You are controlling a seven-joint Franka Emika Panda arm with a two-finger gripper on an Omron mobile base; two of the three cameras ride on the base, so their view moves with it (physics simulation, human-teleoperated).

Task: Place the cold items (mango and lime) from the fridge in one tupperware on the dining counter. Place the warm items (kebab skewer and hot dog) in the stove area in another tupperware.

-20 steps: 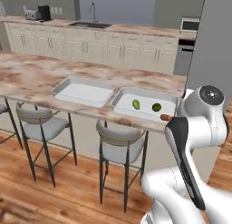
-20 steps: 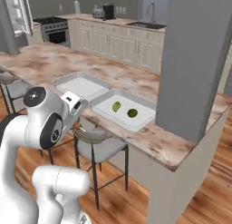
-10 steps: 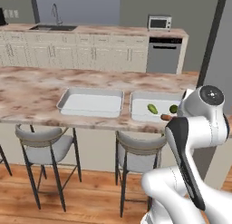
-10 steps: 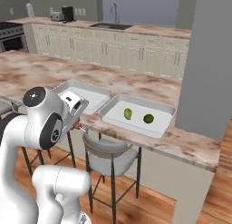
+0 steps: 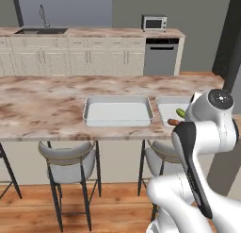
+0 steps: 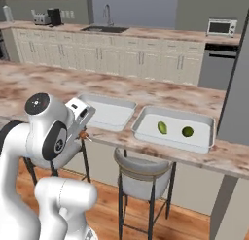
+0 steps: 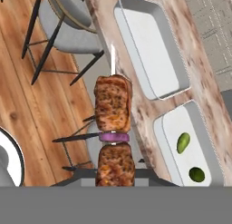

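Observation:
My gripper (image 6: 81,133) is shut on the kebab skewer (image 7: 112,128), browned meat chunks with a purple onion slice, held just off the near edge of the dining counter (image 6: 44,83). A bit of the kebab skewer (image 5: 173,122) shows beside my arm. Two tupperware trays sit side by side on the counter. The left tupperware (image 6: 109,111) (image 5: 117,109) (image 7: 152,46) holds nothing. The right tupperware (image 6: 204,144) (image 7: 170,123) holds the mango (image 6: 162,128) (image 7: 183,143) and the lime (image 6: 187,132) (image 7: 196,174). The hot dog is out of view.
Grey stools (image 5: 68,156) (image 6: 143,173) stand under the counter's near edge, over a wood floor. Behind it runs a cream cabinet row with a sink (image 5: 42,31), a microwave (image 5: 154,23) and a dishwasher (image 5: 161,60). A dark pillar (image 6: 238,98) rises at the right.
The whole picture has shifted: the base has driven along the dining counter, so both trays now sit further right and closer. The gripper stays shut on the kebab skewer.

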